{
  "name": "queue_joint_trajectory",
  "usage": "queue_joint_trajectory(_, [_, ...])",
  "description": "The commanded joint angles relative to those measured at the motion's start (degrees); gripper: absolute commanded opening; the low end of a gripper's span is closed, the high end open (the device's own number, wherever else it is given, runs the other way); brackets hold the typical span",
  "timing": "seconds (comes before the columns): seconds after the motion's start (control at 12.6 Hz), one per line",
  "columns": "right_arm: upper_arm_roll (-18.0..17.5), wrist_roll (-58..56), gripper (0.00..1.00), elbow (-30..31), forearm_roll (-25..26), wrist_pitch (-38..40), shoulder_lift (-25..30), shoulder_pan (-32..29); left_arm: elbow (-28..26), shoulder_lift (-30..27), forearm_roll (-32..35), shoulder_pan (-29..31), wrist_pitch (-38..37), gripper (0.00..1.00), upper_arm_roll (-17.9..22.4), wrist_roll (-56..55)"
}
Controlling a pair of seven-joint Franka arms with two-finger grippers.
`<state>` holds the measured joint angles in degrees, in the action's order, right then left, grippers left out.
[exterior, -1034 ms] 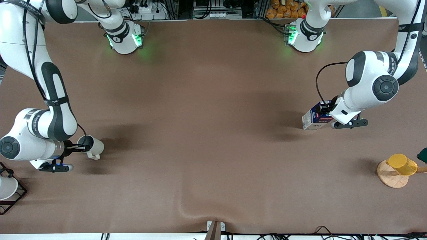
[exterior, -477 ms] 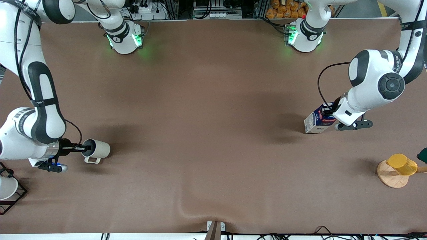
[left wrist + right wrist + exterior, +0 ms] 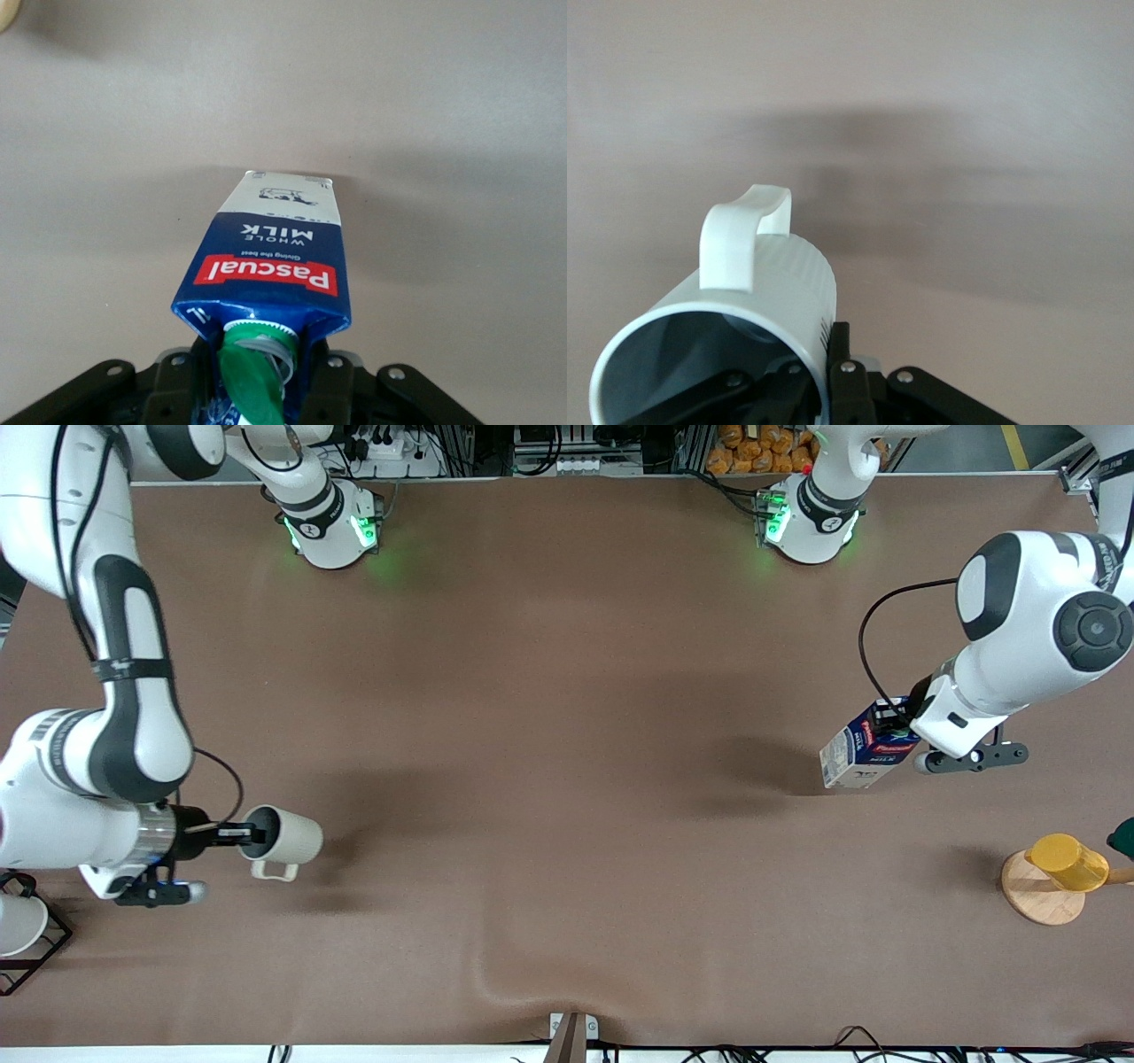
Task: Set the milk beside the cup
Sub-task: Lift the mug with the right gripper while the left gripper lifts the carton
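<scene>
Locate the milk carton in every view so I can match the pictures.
Front view: the milk carton is tilted in the left gripper, over the table toward the left arm's end.
Left wrist view: the carton fills the centre, green cap closest.
Right wrist view: not in it.
Shared landmark: the brown table.

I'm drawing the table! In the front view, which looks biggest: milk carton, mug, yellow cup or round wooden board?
1. Milk carton
2. Round wooden board and mug: too alike to rank
3. Yellow cup
The carton and mug are lifted, so nearer the camera.

Brown table [image 3: 549,691], cluttered equipment shelf [image 3: 567,447]
</scene>
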<state>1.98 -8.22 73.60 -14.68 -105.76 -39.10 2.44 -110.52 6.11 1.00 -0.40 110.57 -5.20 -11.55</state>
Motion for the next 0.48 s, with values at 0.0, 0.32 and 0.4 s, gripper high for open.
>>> queue_joint_trajectory(0.0, [0.66,-0.48,0.00,-1.45,-0.87,-6.87,-0.45,5.79,1.35,-0.75,-0.64,0.14,-1.93,0.33,-1.56,-1.29])
queue_joint_trajectory(0.32, [0.66,-0.83,0.00,-1.45,-0.78,-9.64,-0.63,14.14,6.10,-0.66,-0.64,-0.04,-6.67,0.34,-3.67,-4.97])
queue_joint_trajectory(0.4, [0.66,-2.75,0.00,-1.45,-0.78,-9.73,-0.63,16.69,6.80,-0.66,-0.64,-0.04,-7.55,0.34,-4.11,-5.67])
